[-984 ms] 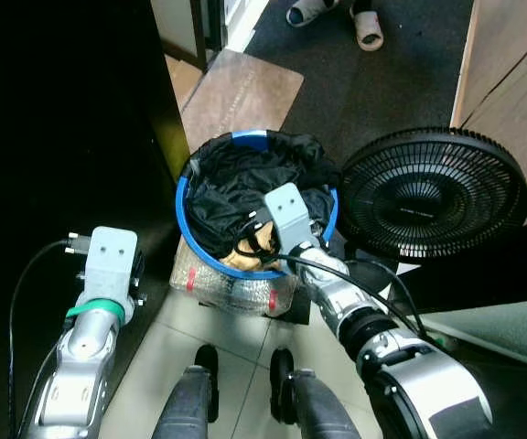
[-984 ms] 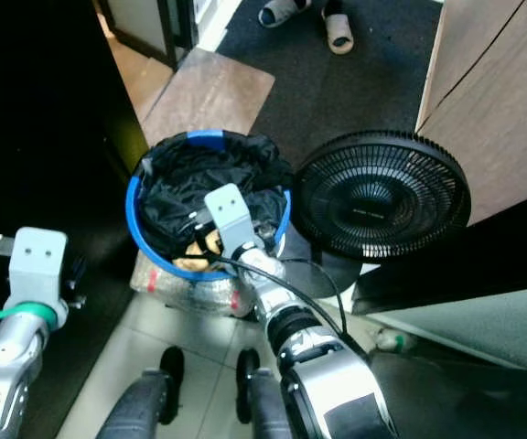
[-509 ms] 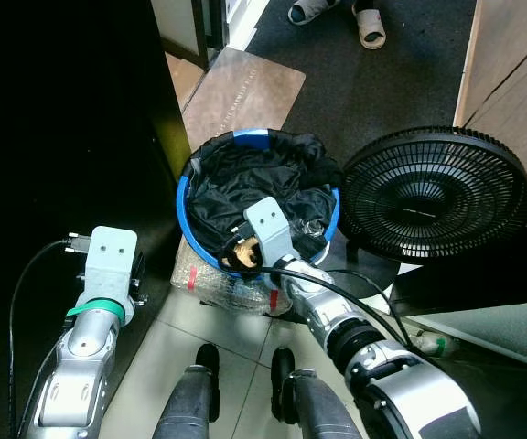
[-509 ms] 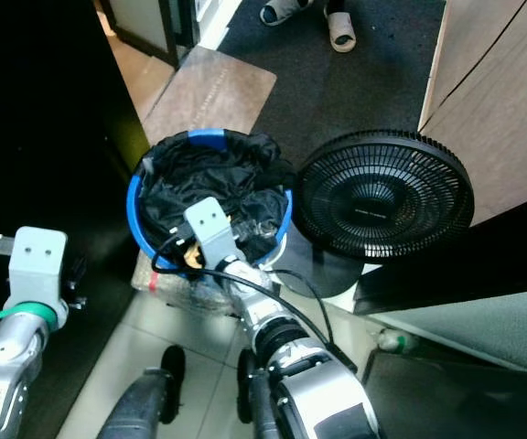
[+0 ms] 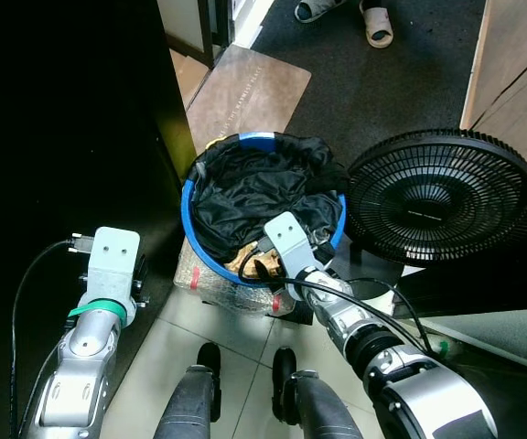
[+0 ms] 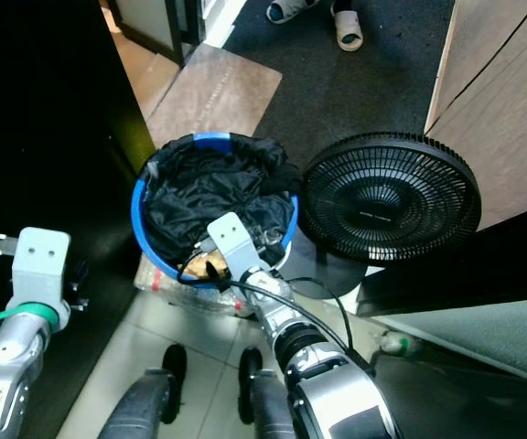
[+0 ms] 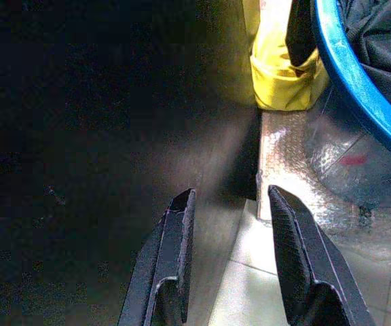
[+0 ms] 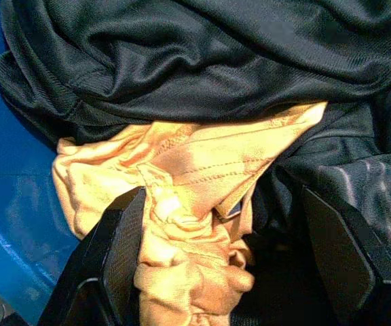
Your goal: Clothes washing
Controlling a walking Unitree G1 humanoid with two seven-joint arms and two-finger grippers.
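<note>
Blue basket on bubble-wrapped box holds black clothes with orange garment at near rim. Right gripper inside basket, spread wide around orange garment. Left gripper apart, empty, beside basket.

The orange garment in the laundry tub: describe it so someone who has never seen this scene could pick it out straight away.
Find the round blue tub on a bubble-wrapped box, left of the black fan. It is heaped with black clothes. At the tub's near edge, right where the right gripper reaches in with open jaws, lies the orange garment: crumpled, stitched along a seam, and the only bright cloth among the dark.
</note>
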